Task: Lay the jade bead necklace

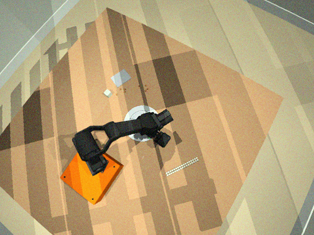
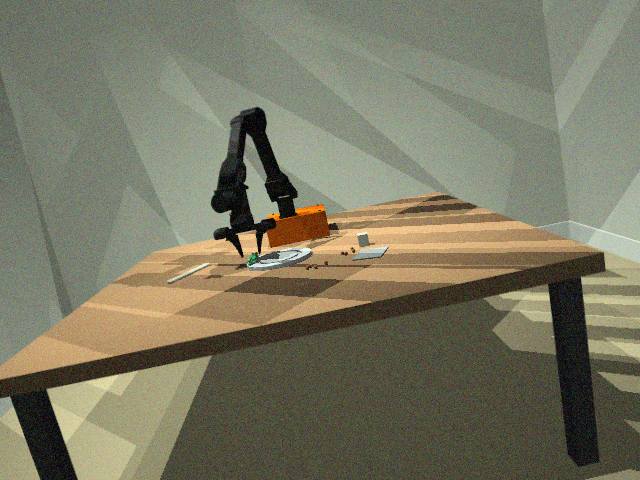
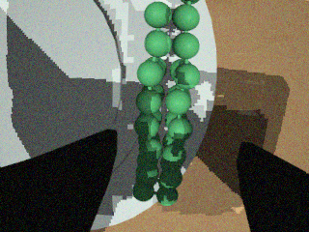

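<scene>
The jade bead necklace lies bunched as a narrow double row of green beads on the outer part of the round bead board, near its edge. Its beads look piled in places, and it runs straight, not round the ring groove. In the top view the arm hides nearly all of it. My gripper is open and empty, pointing down just above the necklace's end. In the wrist view one finger stands on each side of the bead rows, with a gap to both. Whether the tips touch anything is unclear.
A double row of cream beads lies beyond the board. On the other side are a pale cube, a grey flat sheet and several small brown beads. The orange block sits under the arm's base.
</scene>
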Motion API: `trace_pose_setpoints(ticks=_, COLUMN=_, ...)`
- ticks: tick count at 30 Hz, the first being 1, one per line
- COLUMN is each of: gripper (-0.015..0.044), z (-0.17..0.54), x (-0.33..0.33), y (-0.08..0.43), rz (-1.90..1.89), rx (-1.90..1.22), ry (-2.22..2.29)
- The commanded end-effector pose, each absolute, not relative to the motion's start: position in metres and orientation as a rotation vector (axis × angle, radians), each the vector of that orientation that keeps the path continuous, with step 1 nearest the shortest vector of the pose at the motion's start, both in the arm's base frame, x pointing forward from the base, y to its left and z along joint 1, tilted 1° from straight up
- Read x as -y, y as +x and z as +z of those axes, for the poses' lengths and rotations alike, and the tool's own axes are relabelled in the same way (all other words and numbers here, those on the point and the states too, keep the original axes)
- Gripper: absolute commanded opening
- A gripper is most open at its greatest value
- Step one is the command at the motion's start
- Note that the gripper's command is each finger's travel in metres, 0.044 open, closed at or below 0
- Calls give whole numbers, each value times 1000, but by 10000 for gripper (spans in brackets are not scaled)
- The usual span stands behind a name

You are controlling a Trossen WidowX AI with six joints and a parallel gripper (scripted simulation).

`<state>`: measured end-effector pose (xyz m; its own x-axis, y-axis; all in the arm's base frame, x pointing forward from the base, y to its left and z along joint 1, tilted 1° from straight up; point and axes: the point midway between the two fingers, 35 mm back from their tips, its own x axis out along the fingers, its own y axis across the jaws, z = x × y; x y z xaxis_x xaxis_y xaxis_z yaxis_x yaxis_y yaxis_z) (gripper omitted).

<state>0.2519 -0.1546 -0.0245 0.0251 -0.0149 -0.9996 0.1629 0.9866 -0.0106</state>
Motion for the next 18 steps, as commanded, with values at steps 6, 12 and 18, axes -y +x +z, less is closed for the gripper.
trace_pose_setpoints(ticks=6, gripper=250, z=-39, x=153, y=249, rz=-128, rx=-1554, ry=119)
trace_pose_setpoints(ticks=12, gripper=198, z=-37, x=153, y=250, rz=-134, rx=-1549, ry=121)
trace_pose_setpoints(ticks=18, gripper=40, z=-37, x=153, y=250, rz=-134, rx=-1549, ry=121)
